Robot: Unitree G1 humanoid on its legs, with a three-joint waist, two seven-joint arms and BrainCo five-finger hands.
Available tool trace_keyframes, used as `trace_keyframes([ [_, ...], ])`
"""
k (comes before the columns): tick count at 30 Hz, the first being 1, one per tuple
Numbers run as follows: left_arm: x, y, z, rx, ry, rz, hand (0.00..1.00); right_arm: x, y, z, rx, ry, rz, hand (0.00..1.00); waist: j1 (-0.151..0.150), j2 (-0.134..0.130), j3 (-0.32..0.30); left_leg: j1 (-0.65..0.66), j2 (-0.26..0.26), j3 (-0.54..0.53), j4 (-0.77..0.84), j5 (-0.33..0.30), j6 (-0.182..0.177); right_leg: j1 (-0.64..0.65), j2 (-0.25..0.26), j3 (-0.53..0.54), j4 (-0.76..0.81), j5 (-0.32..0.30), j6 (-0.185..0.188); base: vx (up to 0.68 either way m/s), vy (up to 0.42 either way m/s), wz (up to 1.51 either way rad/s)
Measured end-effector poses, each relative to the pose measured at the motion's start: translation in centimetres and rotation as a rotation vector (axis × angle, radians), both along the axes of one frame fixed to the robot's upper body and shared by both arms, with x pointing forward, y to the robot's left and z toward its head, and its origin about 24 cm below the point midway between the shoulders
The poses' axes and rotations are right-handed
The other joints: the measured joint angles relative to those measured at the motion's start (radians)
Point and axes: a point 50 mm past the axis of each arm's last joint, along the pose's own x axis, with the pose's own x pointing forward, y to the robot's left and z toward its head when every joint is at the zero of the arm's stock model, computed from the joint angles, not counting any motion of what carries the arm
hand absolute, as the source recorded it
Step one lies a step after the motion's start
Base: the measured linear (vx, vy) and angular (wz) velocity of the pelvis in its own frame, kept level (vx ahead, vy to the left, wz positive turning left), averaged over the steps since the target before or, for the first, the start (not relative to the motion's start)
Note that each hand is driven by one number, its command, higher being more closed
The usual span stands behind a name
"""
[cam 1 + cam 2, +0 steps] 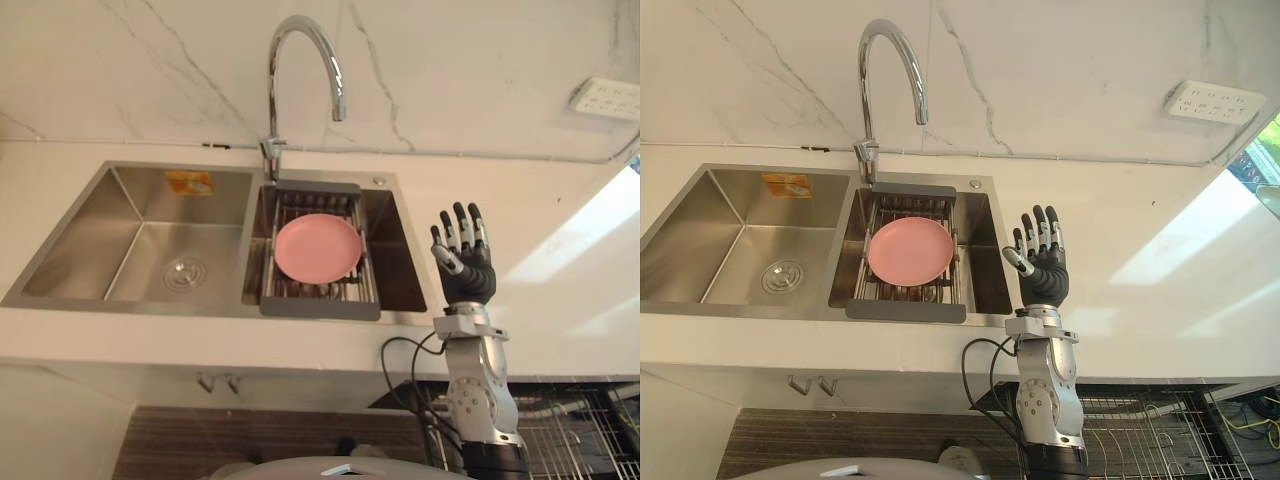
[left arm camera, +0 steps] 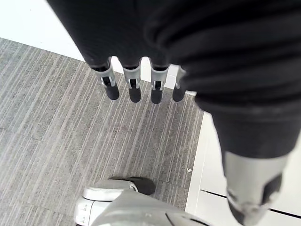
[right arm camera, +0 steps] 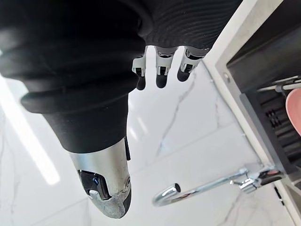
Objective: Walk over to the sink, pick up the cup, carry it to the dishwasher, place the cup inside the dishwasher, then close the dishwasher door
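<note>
Right hand [image 1: 463, 262], left eye view: raised upright over the white countertop [image 1: 560, 290], just right of the double steel sink [image 1: 70, 250]; fingers straight and spread, holding nothing. Pink plate [image 1: 317, 247] lies on a drain rack [image 1: 320, 308] in the right basin, below the faucet [image 1: 305, 45].

Right eye view: shows more of a wire basket [image 1: 1140, 430] beneath the counter edge.

Left wrist view: left hand [image 2: 134, 89], fingers straight, empty, above grey striped floor [image 2: 56, 132].

Right wrist view: plate cut off at the frame edge.

Whether a cup sits under the plate cannot be told.
</note>
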Motion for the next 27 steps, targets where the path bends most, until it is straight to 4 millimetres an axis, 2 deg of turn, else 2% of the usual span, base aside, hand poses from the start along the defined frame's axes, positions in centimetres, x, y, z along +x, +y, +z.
trace_keyframes([
  [5, 0.9, 0.0, 0.1, 0.009, -0.028, -0.018, 0.00, 0.2, 0.4, -0.3, -0.006, 0.025, 0.006, 0.00, 0.017, -0.011, 0.001, -0.024, -0.004, -0.040, 0.026, 0.010, 0.008, 0.008, -0.011, -0.035, -0.004, 0.002, 0.003, 0.00, -0.002, 0.24],
  [8, 1.6, 0.2, 0.3, 0.041, -0.062, 0.007, 0.00, 0.6, 0.6, -1.3, -0.064, 0.108, -0.025, 0.00, 0.040, -0.028, -0.004, -0.046, -0.002, -0.061, 0.042, 0.008, 0.006, 0.038, -0.002, -0.062, -0.067, 0.031, 0.004, -0.03, -0.015, 0.25],
  [11, 1.5, 0.9, 0.6, 0.113, -0.097, 0.213, 0.00, 1.6, 0.2, -2.3, -0.190, 0.211, -0.115, 0.00, 0.069, -0.047, -0.010, -0.073, -0.002, -0.060, 0.052, 0.004, 0.001, 0.045, 0.009, -0.063, -0.138, 0.069, 0.008, -0.05, -0.013, 0.01],
  [12, 1.2, 0.9, 0.6, 0.125, -0.093, 0.329, 0.00, 1.9, 0.0, -2.1, -0.273, 0.229, -0.146, 0.00, 0.075, -0.051, -0.009, -0.077, -0.003, -0.055, 0.053, 0.004, 0.001, 0.046, 0.009, -0.061, -0.152, 0.083, 0.002, -0.03, 0.003, -0.12],
  [14, 0.6, 0.9, 0.6, 0.143, -0.087, 0.387, 0.00, 2.3, -0.4, -1.5, -0.404, 0.233, -0.173, 0.00, 0.072, -0.056, -0.010, -0.072, -0.003, -0.042, 0.050, 0.003, 0.000, 0.045, 0.010, -0.054, -0.153, 0.085, 0.001, -0.02, 0.008, -0.18],
  [18, 1.0, 1.3, 0.8, 0.186, -0.108, 0.297, 0.00, 3.7, -0.8, -0.3, -0.735, 0.208, -0.140, 0.00, 0.063, -0.068, -0.018, -0.063, -0.002, -0.018, 0.041, -0.003, 0.000, 0.041, 0.011, -0.032, -0.152, 0.084, 0.003, -0.02, 0.011, -0.16],
  [20, 2.3, 1.5, 1.0, 0.199, -0.153, 0.250, 0.00, 4.0, 0.1, -0.3, -0.929, 0.194, -0.064, 0.00, 0.061, -0.077, -0.024, -0.059, -0.001, -0.012, 0.029, -0.001, -0.001, 0.038, 0.012, -0.033, -0.152, 0.085, 0.003, 0.00, 0.006, -0.04],
  [27, 4.3, 1.7, 1.4, 0.180, -0.224, 0.170, 0.00, 4.4, 2.5, -1.2, -1.234, 0.162, 0.087, 0.00, 0.066, -0.088, -0.030, -0.054, -0.003, -0.005, 0.027, 0.004, 0.008, 0.040, 0.010, -0.036, -0.151, 0.085, 0.006, 0.03, 0.006, 0.00],
])
